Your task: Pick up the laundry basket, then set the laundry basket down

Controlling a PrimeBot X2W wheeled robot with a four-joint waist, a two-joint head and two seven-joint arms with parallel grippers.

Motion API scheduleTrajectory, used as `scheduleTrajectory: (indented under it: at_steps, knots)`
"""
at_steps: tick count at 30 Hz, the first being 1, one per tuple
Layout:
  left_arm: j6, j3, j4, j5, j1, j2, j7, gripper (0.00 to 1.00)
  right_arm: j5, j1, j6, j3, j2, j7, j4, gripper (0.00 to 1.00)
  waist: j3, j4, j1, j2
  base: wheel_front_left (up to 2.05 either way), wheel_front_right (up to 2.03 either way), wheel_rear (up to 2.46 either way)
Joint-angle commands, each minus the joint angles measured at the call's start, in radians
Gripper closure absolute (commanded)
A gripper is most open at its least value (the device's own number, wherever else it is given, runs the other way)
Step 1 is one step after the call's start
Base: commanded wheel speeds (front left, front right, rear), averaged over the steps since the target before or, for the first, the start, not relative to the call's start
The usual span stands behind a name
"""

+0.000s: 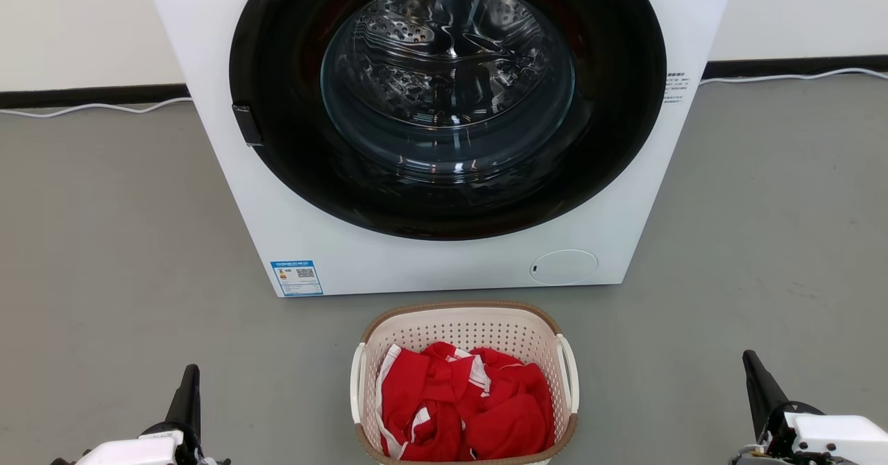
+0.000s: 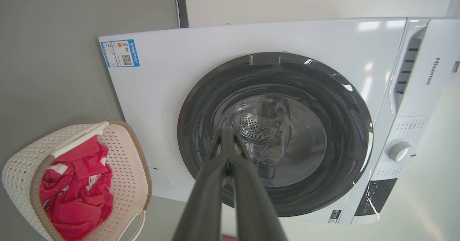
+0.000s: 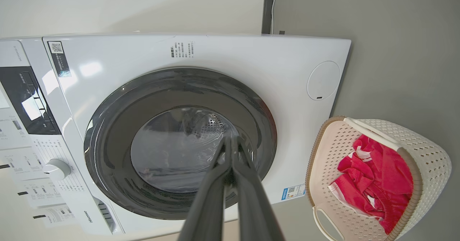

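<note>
Two end effectors low in the head view: left end effector at the near left, right end effector at the near right, dark fingers pointing toward the far side. Both pressed closed and gripping nothing: tips of the left end effector meeting in its wrist view, likewise those of the right end effector.

Between them, well apart from either, laundry basket upright on the grey floor, untouched, just on the near side of the white washing machine, a strip of floor between. Cream perforated walls, brown rim, one white handle on the left side and one on the right. Inside, crumpled red-and-white clothing heaped below the rim.

On the machine's front, round dark door, steel drum visible through its glass. White cable along the base of the far wall.
</note>
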Motion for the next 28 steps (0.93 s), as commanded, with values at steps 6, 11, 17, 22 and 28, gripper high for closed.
scheduleTrajectory:
  at_steps: [6,11,17,22,28]
  knots:
    - [-0.007,0.033,-0.028,-0.007,-0.047,0.019,0.009,1.0,-0.001,-0.044,0.003,0.015,-0.011,0.009,-0.03,1.0,0.0,0.0,0.0,-0.0001,0.0,0.0,0.0]
    - [-0.007,0.033,-0.028,-0.007,-0.047,0.019,0.009,1.0,-0.002,-0.044,0.003,0.014,-0.01,0.01,-0.03,1.0,0.0,0.0,0.0,-0.0001,0.0,0.0,0.0]
    - [-0.007,0.033,-0.028,-0.007,-0.047,0.019,0.009,1.0,-0.002,-0.044,0.003,0.013,-0.01,0.01,-0.03,1.0,0.0,0.0,0.0,-0.0001,0.0,0.0,0.0]
    - [-0.007,0.033,-0.028,-0.007,-0.047,0.019,0.008,1.0,-0.003,-0.045,0.003,0.012,-0.009,0.011,-0.03,1.0,0.0,0.0,0.0,-0.0001,0.0,0.0,0.0]
    - [-0.007,0.032,-0.028,-0.007,-0.047,0.019,0.008,1.0,-0.004,-0.045,0.003,0.011,-0.008,0.012,-0.03,1.0,0.0,0.0,0.0,-0.0001,0.0,0.0,0.0]
